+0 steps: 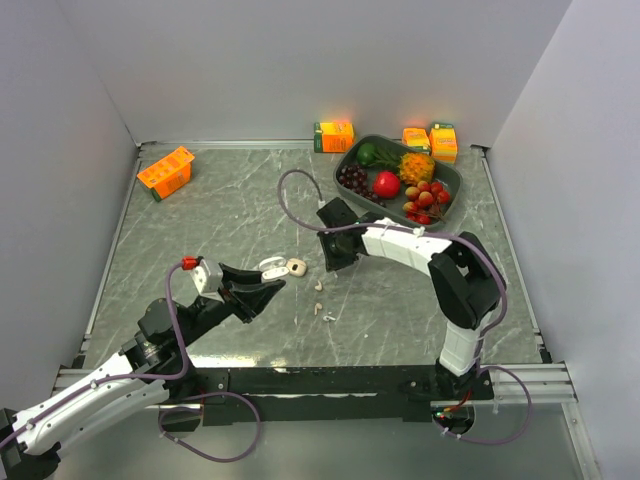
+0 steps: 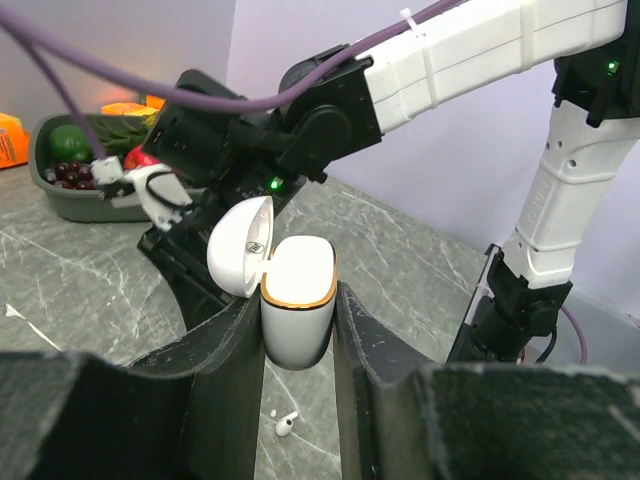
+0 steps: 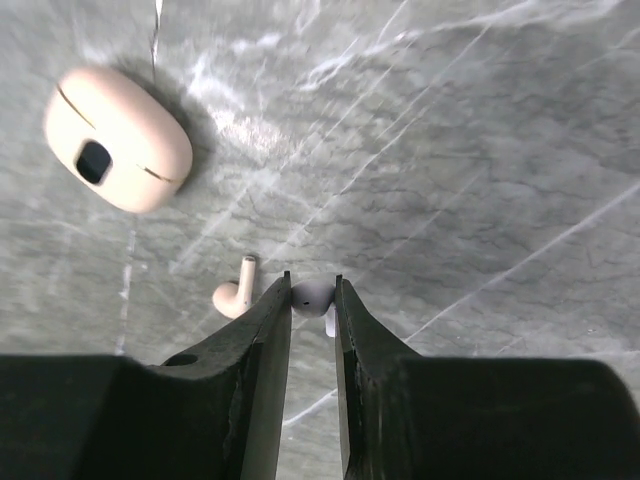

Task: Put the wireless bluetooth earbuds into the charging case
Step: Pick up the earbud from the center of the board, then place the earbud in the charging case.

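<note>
Lower left of top view: left gripper (image 2: pixel 297 312) clamped tight on the white charging case (image 2: pixel 298 290). Case upright, lid (image 2: pixel 240 245) hinged open and tipped left.

Centre of the grey marbled table (image 1: pixel 200 230): two loose earbuds (image 1: pixel 330 316) (image 1: pixel 318 307) lying near each other, one white, one beige.

Just beyond: right gripper (image 3: pixel 312 290) pointing down, jaws nearly together and pinching a white earbud (image 3: pixel 310 296) at the tips. Beige earbud (image 3: pixel 233 297) just left of them, on the table.

Beige case (image 3: pixel 118 138) closed, upper left of the wrist view, apart from both.

Far right: tray (image 1: pixel 458 188) of fruit. Far left: orange carton (image 1: pixel 165 172).
</note>
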